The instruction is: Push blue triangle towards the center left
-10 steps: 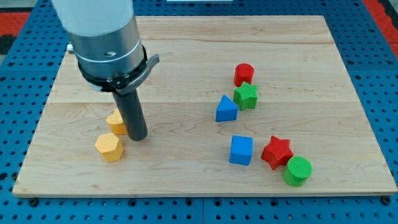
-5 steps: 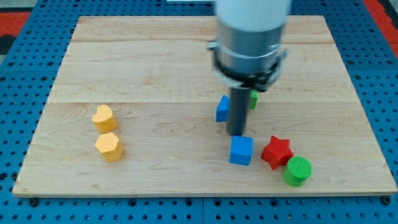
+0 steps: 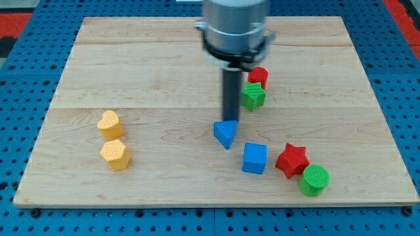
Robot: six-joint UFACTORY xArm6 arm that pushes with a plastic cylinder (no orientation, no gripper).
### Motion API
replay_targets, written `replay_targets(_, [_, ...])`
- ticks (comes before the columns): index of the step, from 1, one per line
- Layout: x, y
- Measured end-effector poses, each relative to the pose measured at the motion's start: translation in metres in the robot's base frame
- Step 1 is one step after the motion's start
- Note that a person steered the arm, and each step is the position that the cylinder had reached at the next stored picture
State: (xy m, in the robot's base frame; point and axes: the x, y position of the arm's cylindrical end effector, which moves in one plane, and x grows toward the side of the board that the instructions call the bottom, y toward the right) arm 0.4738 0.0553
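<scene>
Here, my tip [image 3: 230, 120] touching blue triangle [image 3: 225, 134] from above, no hand fitted

Open table [image 3: 164, 72] btwn blue triangle [image 3: 225, 133] and the view's left. Only the 2 yellow blocks, heart [image 3: 109, 123] and hexagon [image 3: 115, 155], stand near the left edge, touching each other. View's right is crowded: blue cube [image 3: 254, 158], red star [image 3: 292, 160], green cylinder [image 3: 314, 179], green star [image 3: 253, 96], red cylinder [image 3: 259, 76]. My tip [image 3: 230, 120] sits just at the triangle's top-right.
</scene>
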Motion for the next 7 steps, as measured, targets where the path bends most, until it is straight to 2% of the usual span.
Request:
replay_targets(1, [0.007,0.073])
replay_targets(2, [0.03,0.056])
replay_targets(3, [0.032,-0.039])
replay_targets(4, [0.031,-0.071])
replay_targets(5, [0.01,-0.099])
replay_targets(7, [0.044,-0.12])
